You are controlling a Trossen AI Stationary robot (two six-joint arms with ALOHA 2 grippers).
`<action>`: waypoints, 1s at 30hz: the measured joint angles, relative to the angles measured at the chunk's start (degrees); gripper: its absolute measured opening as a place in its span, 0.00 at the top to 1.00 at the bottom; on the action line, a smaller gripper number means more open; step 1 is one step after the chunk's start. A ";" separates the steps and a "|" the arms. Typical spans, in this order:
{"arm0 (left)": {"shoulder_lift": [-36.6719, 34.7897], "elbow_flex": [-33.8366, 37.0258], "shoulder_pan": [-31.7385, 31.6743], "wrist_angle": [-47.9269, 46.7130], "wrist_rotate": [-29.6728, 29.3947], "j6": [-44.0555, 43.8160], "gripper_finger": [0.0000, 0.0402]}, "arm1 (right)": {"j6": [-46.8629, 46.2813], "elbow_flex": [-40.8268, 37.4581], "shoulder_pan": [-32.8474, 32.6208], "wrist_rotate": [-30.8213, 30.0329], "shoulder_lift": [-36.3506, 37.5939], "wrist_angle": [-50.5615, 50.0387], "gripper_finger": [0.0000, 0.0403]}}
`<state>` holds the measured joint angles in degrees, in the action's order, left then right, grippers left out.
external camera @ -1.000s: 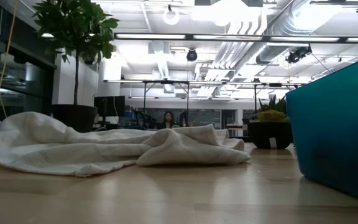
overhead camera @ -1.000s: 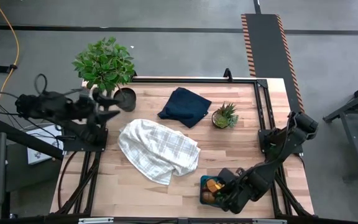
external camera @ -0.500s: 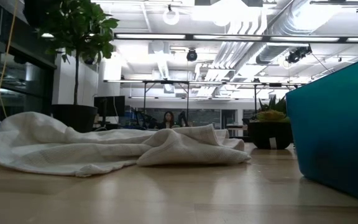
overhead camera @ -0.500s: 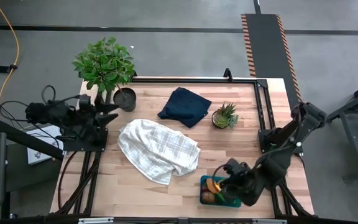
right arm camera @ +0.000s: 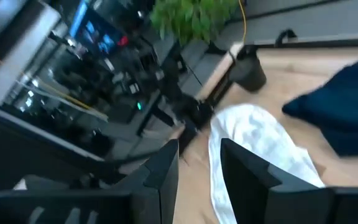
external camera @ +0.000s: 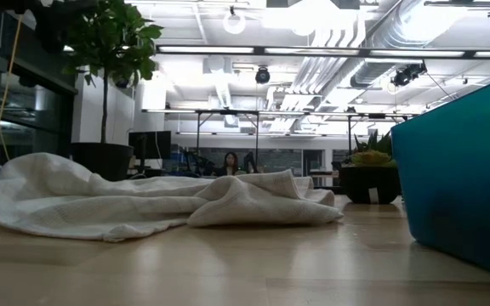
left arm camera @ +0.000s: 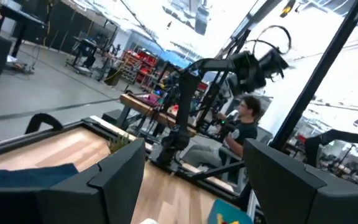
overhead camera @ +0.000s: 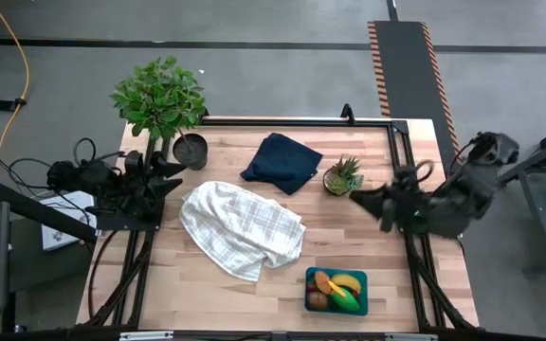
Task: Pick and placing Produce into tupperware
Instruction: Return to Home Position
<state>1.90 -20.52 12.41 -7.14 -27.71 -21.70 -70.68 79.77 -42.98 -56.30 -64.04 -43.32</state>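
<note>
Tupperware (external camera: 462,170) cut off by low view's right edge; its wall hides produce (overhead camera: 337,287) there.

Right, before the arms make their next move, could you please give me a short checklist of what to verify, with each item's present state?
1. Produce inside the tupperware: ok. The banana, orange piece, green piece and brown round one lie in it.
2. No produce loose on the table: cannot tell. None shows, but the white checked cloth could hide some.
3. Right gripper clear of the tupperware: ok. It is open and empty, over by the small spiky plant.
4. Left gripper out of the way: ok. It is open and empty at the table's left edge.
5. Right arm fully home: not yet.
</note>
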 joint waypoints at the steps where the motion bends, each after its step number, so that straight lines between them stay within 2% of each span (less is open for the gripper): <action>1: -0.07 0.71 0.01 0.74 0.01 0.07 0.35 | 0.37 0.00 -0.01 -0.87 1.23 -0.03 0.73; 3: -0.89 2.65 -0.01 2.05 0.67 0.07 0.35 | 1.23 0.00 -0.01 -2.35 3.30 -0.01 0.73; 10: -1.56 11.35 -0.01 17.33 4.80 0.40 0.35 | 5.05 0.01 -0.01 -6.47 6.46 1.19 0.73; 19: -1.50 19.95 -0.01 32.62 10.32 0.44 0.35 | 6.91 0.00 -0.01 -9.21 10.31 1.40 0.73; 25: -1.53 19.98 -0.03 32.10 13.63 0.21 0.35 | 11.17 0.00 -0.01 -11.05 13.34 3.07 0.73; 27: -1.53 19.98 -0.01 30.45 16.10 -0.95 0.35 | 14.88 0.00 -0.01 -12.66 14.30 5.45 0.73; 30: -1.53 20.00 -0.02 27.41 16.71 -3.95 0.35 | 22.33 0.00 -0.01 -14.28 16.06 8.39 0.73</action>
<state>0.36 -0.51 12.40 20.27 -11.00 -25.65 -48.35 79.77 -42.98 -70.58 -47.98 -34.93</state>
